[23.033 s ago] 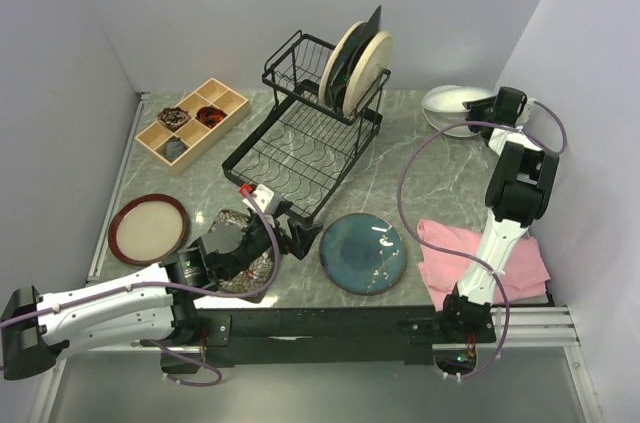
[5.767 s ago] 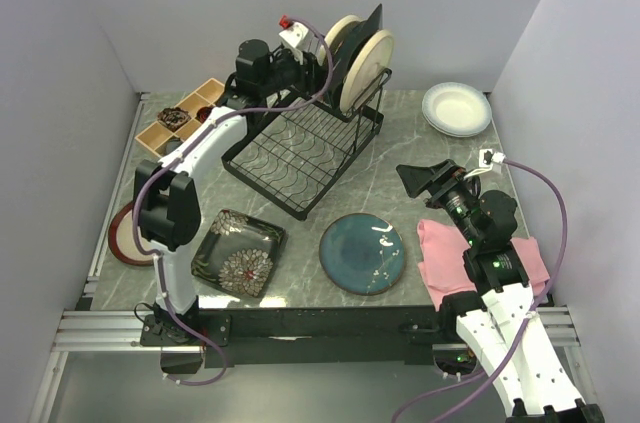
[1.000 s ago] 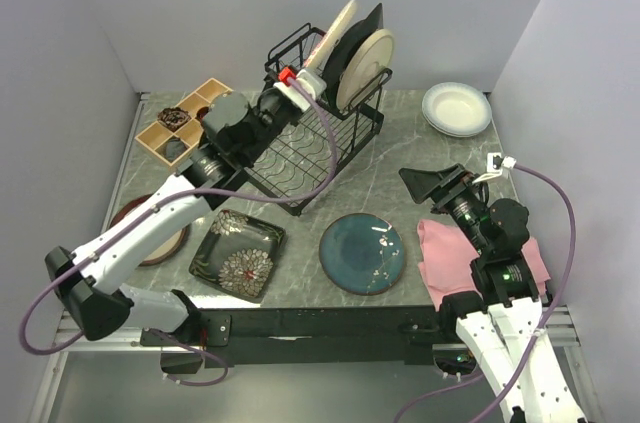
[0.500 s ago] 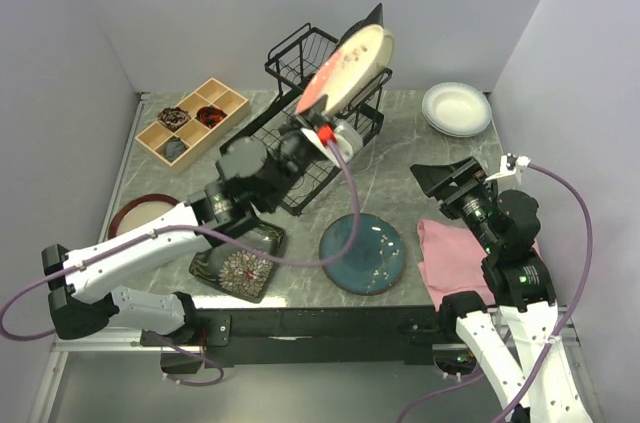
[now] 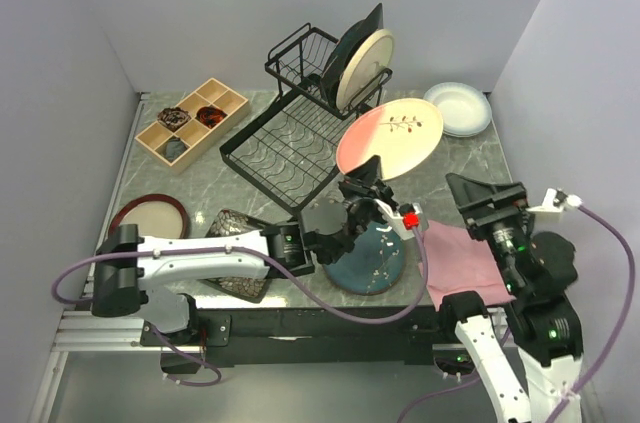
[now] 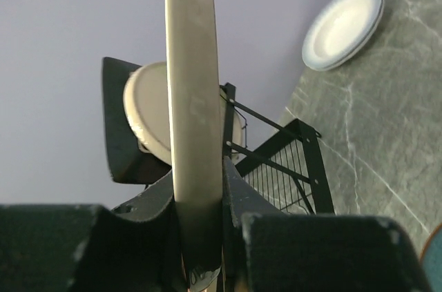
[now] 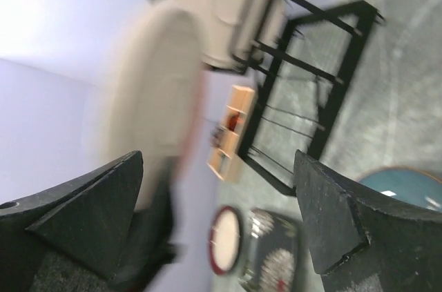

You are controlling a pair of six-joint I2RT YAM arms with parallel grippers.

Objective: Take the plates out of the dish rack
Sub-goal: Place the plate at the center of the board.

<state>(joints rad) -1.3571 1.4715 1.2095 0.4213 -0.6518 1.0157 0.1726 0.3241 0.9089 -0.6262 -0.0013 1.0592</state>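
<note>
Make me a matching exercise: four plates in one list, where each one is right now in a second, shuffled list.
Plates:
1. pink and cream plate
2. teal plate
3. white plates
4. brown-rimmed plate

Places:
A. lying flat at the left edge of the table
B. resting in the far right corner of the table
C. held up in the air, gripped at its lower edge by the left claw
D. lying flat near the front edge of the table

Pairs: 1-C, 2-D, 3-B, 4-A
</note>
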